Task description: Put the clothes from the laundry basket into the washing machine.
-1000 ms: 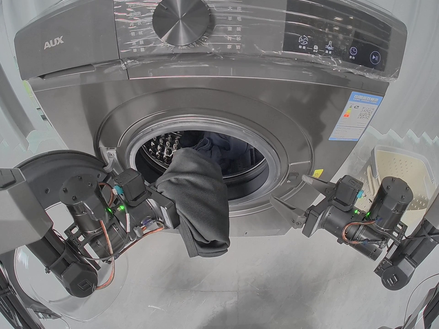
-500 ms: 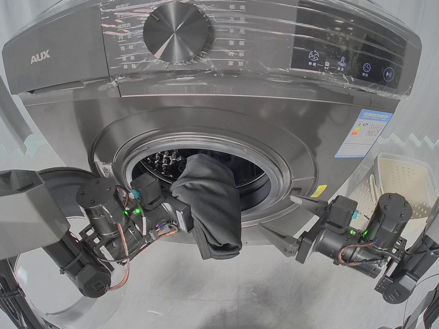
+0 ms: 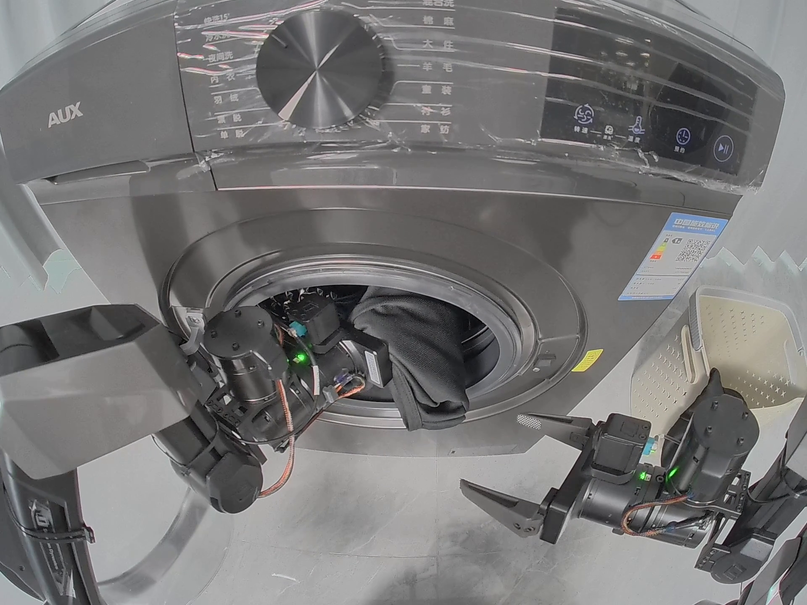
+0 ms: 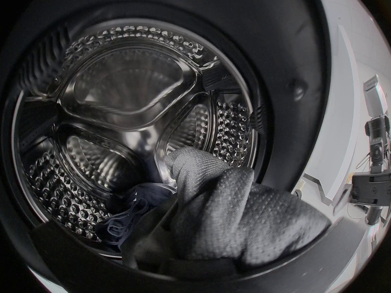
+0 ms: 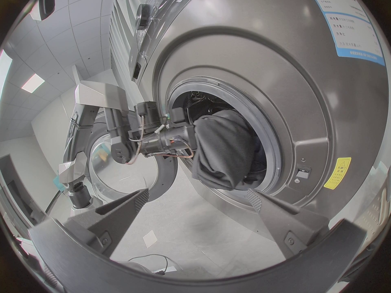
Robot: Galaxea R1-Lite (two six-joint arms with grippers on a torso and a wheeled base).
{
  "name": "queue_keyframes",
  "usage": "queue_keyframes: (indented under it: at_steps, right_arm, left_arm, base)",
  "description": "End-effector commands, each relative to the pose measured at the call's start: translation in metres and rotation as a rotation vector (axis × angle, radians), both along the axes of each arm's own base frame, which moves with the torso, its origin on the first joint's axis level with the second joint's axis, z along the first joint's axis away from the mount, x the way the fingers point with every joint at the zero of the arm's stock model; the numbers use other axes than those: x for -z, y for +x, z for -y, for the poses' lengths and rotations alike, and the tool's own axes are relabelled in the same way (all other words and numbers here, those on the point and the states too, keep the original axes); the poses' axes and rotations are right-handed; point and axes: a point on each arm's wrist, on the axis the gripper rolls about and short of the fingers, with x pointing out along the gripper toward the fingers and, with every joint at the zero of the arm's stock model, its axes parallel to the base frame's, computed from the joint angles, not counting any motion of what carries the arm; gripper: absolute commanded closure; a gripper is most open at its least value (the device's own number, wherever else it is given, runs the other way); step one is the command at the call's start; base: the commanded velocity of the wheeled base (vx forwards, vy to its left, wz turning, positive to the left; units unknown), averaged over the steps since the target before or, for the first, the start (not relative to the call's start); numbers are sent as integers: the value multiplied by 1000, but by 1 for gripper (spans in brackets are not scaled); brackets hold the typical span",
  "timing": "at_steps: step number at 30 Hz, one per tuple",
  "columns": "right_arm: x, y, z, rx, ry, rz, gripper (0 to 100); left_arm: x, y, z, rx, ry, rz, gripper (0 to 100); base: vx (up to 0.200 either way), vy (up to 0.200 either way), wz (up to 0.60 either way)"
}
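At the washing machine's door rim (image 3: 525, 321), the dark garment (image 3: 420, 350) drapes over the left hand (image 3: 371, 365), half inside w/ tail hanging out; gripped in its jaws. Best push deeper into the drum (image 4: 122, 82) before release. Right hand (image 3: 496, 455) spread apart, empty

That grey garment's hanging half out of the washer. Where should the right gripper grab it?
Probably the folded lower end of the grey garment, which droops over the door rim. The open right gripper could come from the front right, jaws straddling the fold.
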Motion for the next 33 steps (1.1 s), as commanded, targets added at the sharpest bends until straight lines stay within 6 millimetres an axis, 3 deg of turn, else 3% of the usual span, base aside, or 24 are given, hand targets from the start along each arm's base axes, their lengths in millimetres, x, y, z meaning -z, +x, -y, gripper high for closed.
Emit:
queue_keyframes:
  at_steps: [1,18,29,30,33]
  right_arm:
    - [-1,-2,-1,-7,2,2,0]
    - [1,-1,-2,-10,-1,-1,0]
    - [-1,-1,-1,-7,3,3,0]
    - [0,-1,-2,-7,2,2,0]
    - [0,-1,-2,-7,2,2,0]
  left_arm:
    - [25,17,13,6,-4,-41,100]
    - [31,106,32,-123,-68,14,100]
    - [18,129,33,-199,-120,69,100]
    - [19,129,34,-196,-124,66,0]
    - [18,126,35,-195,-146,41,0]
  base:
    - [0,0,0]
    - [0,0,0]
    - [0,0,0]
    - [0,0,0]
    - [0,0,0]
